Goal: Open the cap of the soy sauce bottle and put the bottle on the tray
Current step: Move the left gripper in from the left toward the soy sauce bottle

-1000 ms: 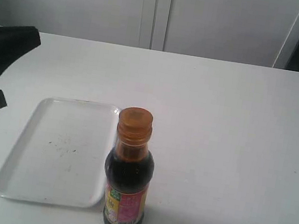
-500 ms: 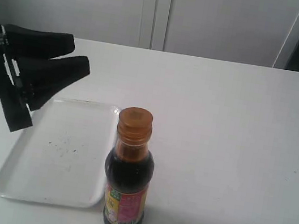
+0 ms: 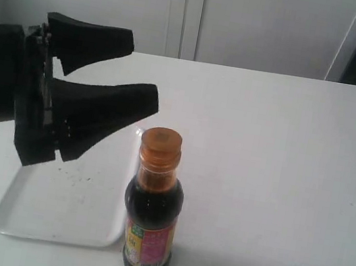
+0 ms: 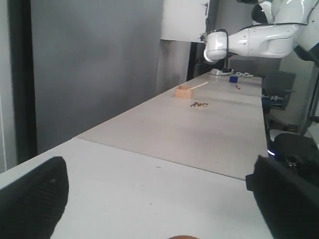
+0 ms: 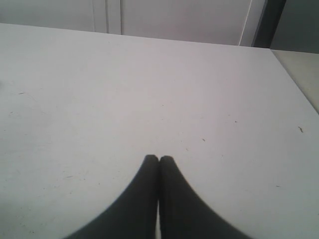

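Beside the tray [image 3: 26,220] stands the soy sauce bottle [image 3: 151,217], dark-filled, cap [image 3: 161,145] closed; left end effector [image 3: 143,73] released.

The exterior view looks down at a slant from in front of the white table [image 3: 282,164], close enough that the small clear glass bottle of dark liquid [image 3: 150,218] nearly touches its lower edge; pale cabinet doors [image 3: 185,11] close the far side. The left wrist view faces almost level across the table past its black, wide-apart gripper [image 4: 159,199] toward a white robot arm [image 4: 249,42] in the room beyond. The right wrist view tilts down over its black, pressed-together gripper [image 5: 159,160] onto bare tabletop and the same pale doors [image 5: 107,12].
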